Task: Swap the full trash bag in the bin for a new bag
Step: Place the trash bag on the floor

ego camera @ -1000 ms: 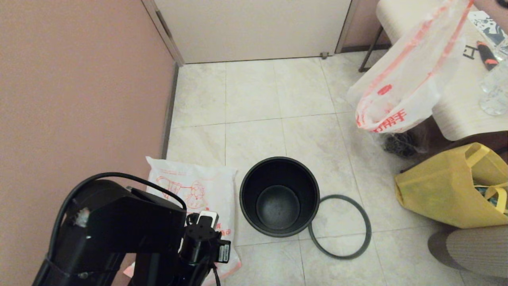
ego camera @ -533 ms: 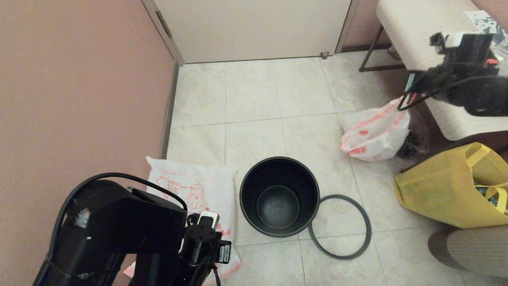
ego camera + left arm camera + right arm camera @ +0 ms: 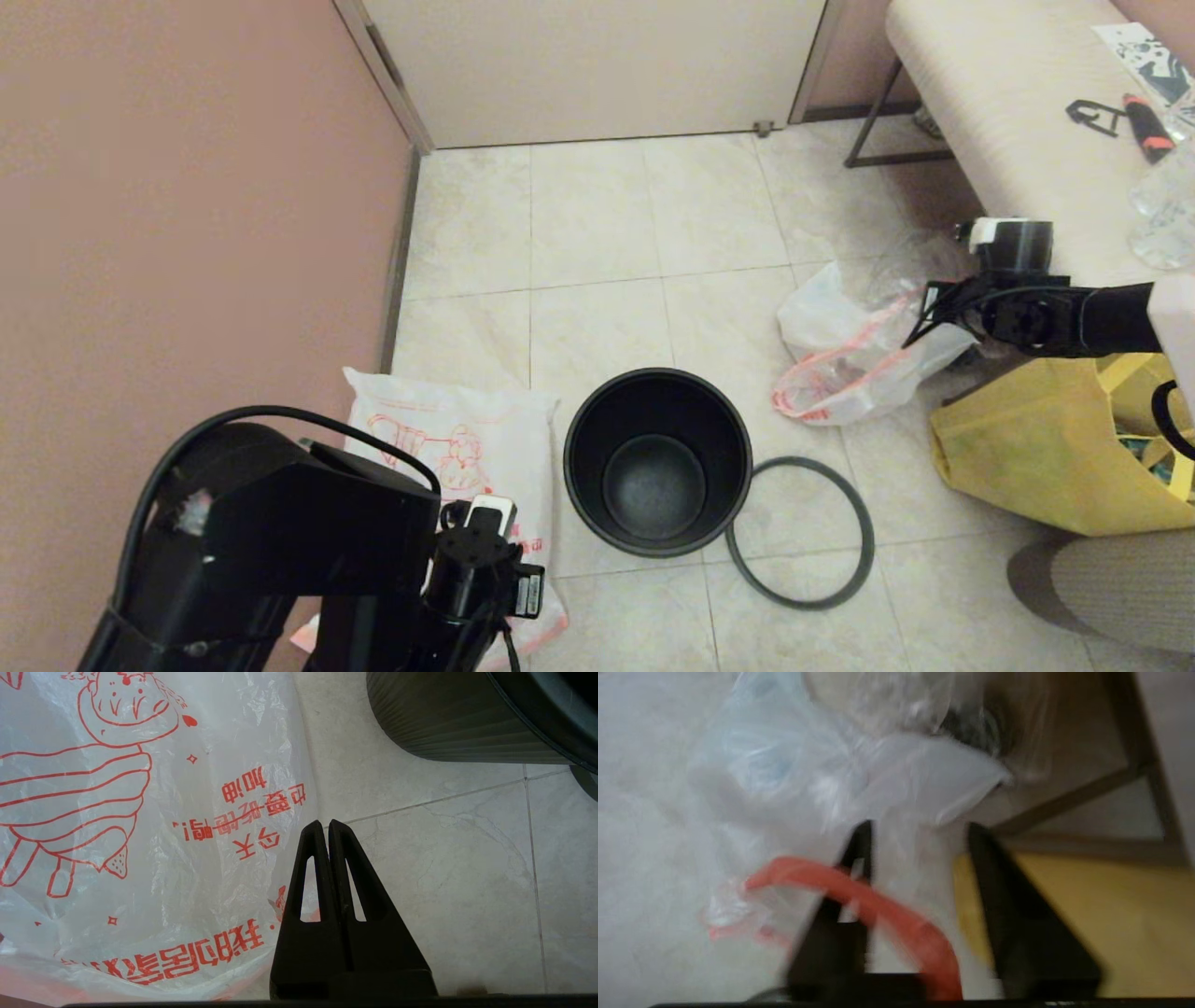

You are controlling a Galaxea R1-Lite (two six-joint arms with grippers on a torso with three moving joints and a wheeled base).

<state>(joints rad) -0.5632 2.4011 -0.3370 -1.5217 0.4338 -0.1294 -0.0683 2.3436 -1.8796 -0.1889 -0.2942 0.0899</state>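
The step in hand looks like setting the full trash bag (image 3: 845, 359) aside. It lies on the floor at the right of the head view, between the bin (image 3: 657, 462) and the yellow tote (image 3: 1036, 448). The right gripper (image 3: 924, 313) is at its upper edge; in the right wrist view its jaws stand apart, with the pink band of the bag across one finger, so the bag seems let go.

The bin stands without a liner in the lower centre, and its grey ring (image 3: 800, 532) lies on the tiles touching it.

The new bag (image 3: 457, 448) lies flat to the left of the bin. The left gripper (image 3: 328, 828), jaws clenched on nothing, hangs over its edge.

Next, I think, one gripper must pinch this thin bag and open it over the bin.

The bag has a red cartoon and red Chinese characters; I read "加油" and "今天".
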